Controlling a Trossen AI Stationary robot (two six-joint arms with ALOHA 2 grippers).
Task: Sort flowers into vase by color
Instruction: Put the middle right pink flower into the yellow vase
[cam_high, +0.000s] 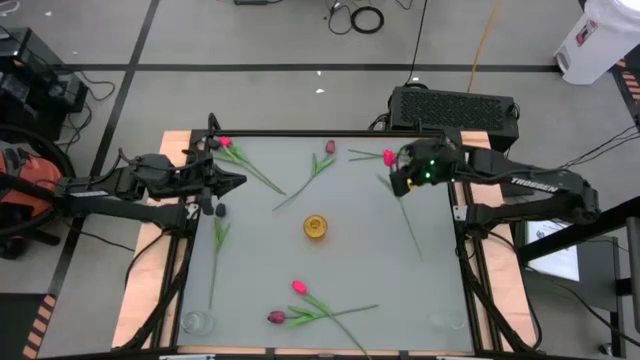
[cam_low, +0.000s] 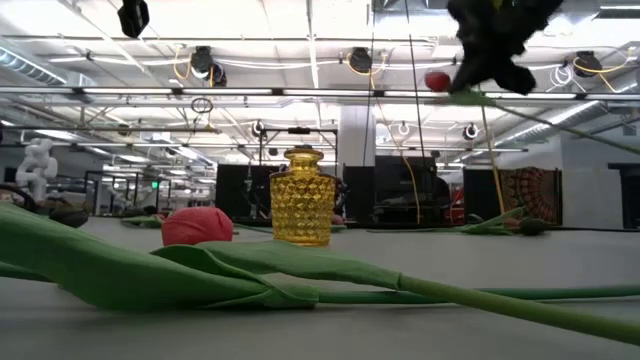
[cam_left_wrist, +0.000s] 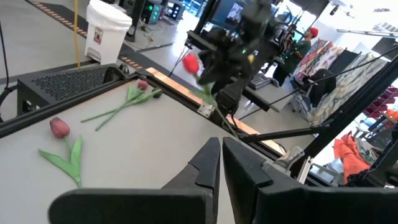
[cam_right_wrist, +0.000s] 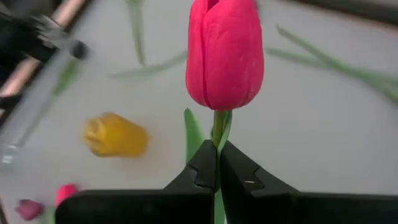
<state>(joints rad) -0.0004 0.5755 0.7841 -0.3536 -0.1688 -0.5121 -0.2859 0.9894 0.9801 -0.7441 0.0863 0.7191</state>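
Note:
A small yellow glass vase (cam_high: 316, 227) stands near the table's middle. Tulips lie flat around it: a pink one (cam_high: 225, 142) and a maroon one (cam_high: 330, 147) at the far side, a pink one (cam_high: 298, 287) and a maroon one (cam_high: 277, 317) near the front edge, and a dark one (cam_high: 215, 210) at the left. My right gripper (cam_high: 403, 178) is raised over the far right and is shut on a red tulip (cam_right_wrist: 224, 56). My left gripper (cam_high: 238, 181) hovers at the far left, shut and holding nothing. My right gripper pinches the red tulip's green stem (cam_right_wrist: 217, 132) just below the head, between its two fingertips (cam_right_wrist: 202, 165). The fingers slant down from the table's right side. The head stands past the fingertips and the long stem (cam_high: 412, 232) trails toward the near edge, lifted off the table.
Clear glass vessels stand at the near left corner (cam_high: 197, 322) and near right corner (cam_high: 440, 320). A black box (cam_high: 455, 105) sits behind the far right edge. A tulip stem with leaves (cam_high: 365, 155) lies beside the right gripper. Bare tabletop lies right of the yellow vase.

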